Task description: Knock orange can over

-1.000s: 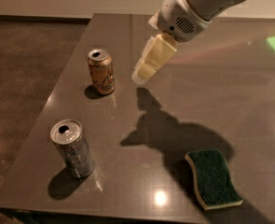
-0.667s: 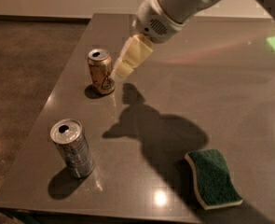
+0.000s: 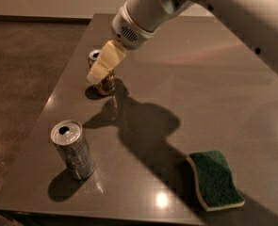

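Observation:
The orange can (image 3: 105, 83) stands upright near the table's far left edge, partly hidden behind my gripper. Its silver top shows at the left of the fingers. My gripper (image 3: 97, 75) reaches down from the upper right on the white arm (image 3: 143, 13), and its cream fingers (image 3: 105, 61) lie across the can's upper part. I cannot tell whether they touch it.
A silver-grey can (image 3: 73, 149) stands upright near the table's front left. A green sponge (image 3: 216, 179) lies at the front right. The grey table (image 3: 200, 93) has its left edge close to both cans. The arm's shadow falls across the table's middle.
My gripper has moved left and down from the right of the orange can until it covers the can's upper part. The can still stands upright.

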Controlling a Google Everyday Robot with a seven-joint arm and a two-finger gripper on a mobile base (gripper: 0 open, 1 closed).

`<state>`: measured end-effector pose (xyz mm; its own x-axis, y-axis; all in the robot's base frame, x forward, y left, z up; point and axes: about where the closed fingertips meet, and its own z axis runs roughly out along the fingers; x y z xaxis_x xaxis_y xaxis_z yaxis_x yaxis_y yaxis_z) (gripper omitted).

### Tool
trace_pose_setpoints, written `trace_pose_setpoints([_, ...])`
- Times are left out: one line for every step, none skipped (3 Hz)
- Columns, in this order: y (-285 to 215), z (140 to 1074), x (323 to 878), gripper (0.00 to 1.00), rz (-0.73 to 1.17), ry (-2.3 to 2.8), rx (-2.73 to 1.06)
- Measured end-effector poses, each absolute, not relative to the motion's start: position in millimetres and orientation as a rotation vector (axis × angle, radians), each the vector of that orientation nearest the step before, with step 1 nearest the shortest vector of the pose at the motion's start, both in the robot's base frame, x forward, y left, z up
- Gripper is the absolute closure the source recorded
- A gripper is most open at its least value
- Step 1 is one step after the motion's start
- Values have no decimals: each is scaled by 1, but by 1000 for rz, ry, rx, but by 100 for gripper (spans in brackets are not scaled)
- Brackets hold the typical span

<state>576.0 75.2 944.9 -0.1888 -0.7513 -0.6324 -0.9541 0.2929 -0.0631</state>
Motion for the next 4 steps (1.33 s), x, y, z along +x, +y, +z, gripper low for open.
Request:
trace_pose_setpoints([93,935,578,0,487,1991,-1493])
trace_pose_setpoints([107,927,581,0,493,1969,-1473])
trace_pose_setpoints([116,918,585,0,497,1962,-1470])
trace_pose_setpoints([120,912,589,18,499,1970,-1471])
